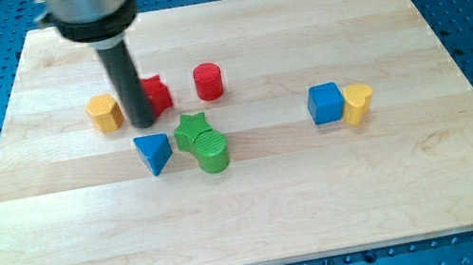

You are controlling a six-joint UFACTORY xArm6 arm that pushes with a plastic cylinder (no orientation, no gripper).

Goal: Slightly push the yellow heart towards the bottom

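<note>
Our rod covers half of the red block [156,95] right behind my tip [143,126], but its shape looks like a star (no jaws on this rig, just a plain dark rod). The yellow heart [359,102] sits well off to the tip's right, touching the blue cube [325,102]. Just left of the tip is an orange-yellow hexagon-ish block [104,112]; below it a blue triangle [153,152], green star [190,130] and ribbed green cylinder [213,152]. A red cylinder [209,81] stands to its upper right, all on the pale wooden board [260,215].

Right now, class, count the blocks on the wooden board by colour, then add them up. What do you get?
Yellow: 2, the yellow hexagon and the yellow heart
Red: 2, the red block and the red cylinder
Green: 2, the green star and the green cylinder
Blue: 2, the blue triangle and the blue cube
Total: 8
</note>
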